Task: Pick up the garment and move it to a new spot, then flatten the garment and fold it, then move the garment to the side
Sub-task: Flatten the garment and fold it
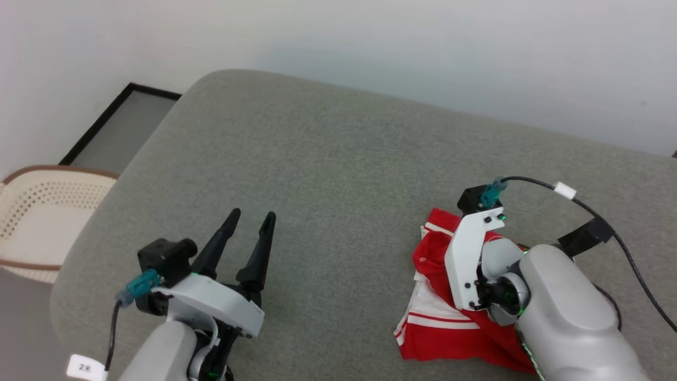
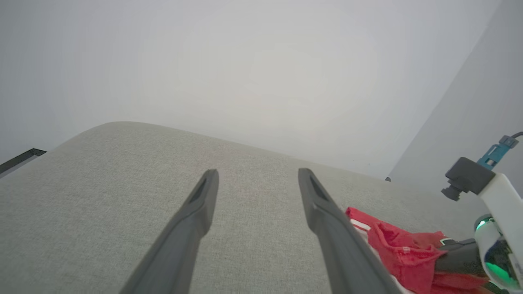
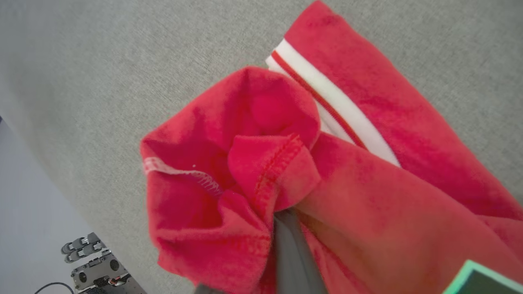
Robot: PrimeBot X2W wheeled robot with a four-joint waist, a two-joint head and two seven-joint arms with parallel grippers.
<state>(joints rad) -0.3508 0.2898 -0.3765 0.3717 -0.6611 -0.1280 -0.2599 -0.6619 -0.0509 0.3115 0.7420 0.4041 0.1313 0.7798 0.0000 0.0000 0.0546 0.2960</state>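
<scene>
1. Head view: a crumpled bright red fabric shirt with white striped bands (image 1: 441,323) is seen on a grey upholstered cushion (image 1: 328,174), at its right side.
2. Red cloth is bunched around the right gripper (image 3: 287,232), whose dark fingers are judged closed on the shirt.
3. The left gripper (image 1: 253,214) is held open and empty, well apart.
4. Pick-up is judged in hand; a release of the shirt is called for.

Grey upholstered surface (image 1: 338,174), cream basket (image 1: 42,217) (perforated), white wall (image 1: 370,42)
</scene>
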